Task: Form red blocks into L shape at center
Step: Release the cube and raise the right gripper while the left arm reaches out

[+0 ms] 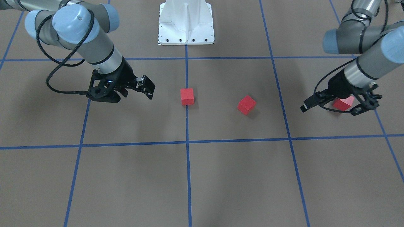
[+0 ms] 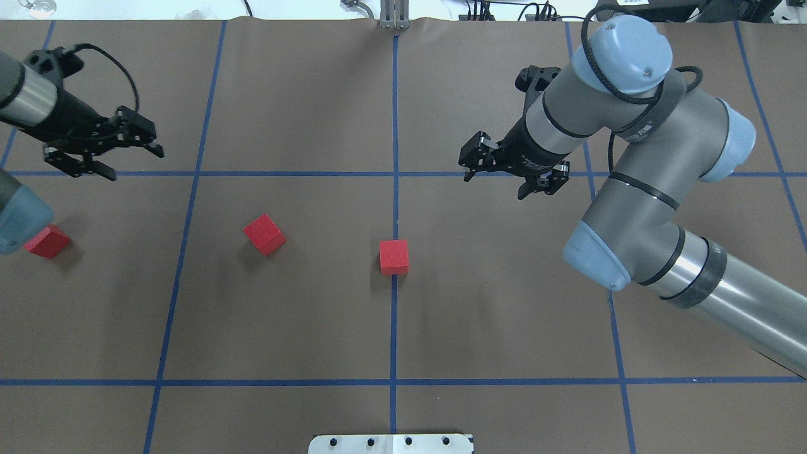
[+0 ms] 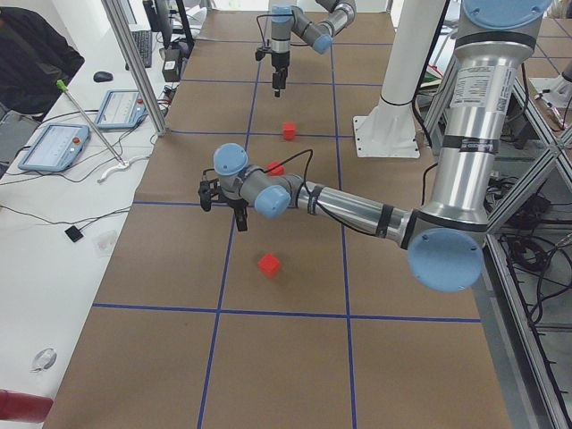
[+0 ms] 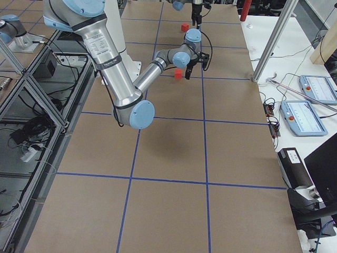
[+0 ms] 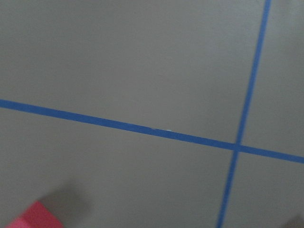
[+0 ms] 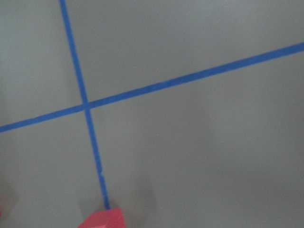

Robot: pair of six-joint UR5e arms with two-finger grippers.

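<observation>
Three red blocks lie apart on the brown table. One (image 2: 394,256) (image 1: 187,96) sits on the center blue tape line (image 2: 395,208). A second, turned block (image 2: 265,234) (image 1: 246,104) lies to its left. The third (image 2: 47,241) (image 1: 344,103) is at the far left, partly behind my left arm. My left gripper (image 2: 133,161) (image 1: 328,110) is open and empty, hovering beyond the third block. My right gripper (image 2: 496,183) (image 1: 134,95) is open and empty, beyond and right of the center block. The left wrist view shows a block's corner (image 5: 35,217). The right wrist view shows a block's top (image 6: 104,219).
The white metal base plate (image 1: 186,31) (image 2: 391,444) stands at the robot's side of the table. Blue tape lines (image 2: 189,173) divide the brown surface into squares. My right arm's elbow (image 2: 596,255) hangs over the right half.
</observation>
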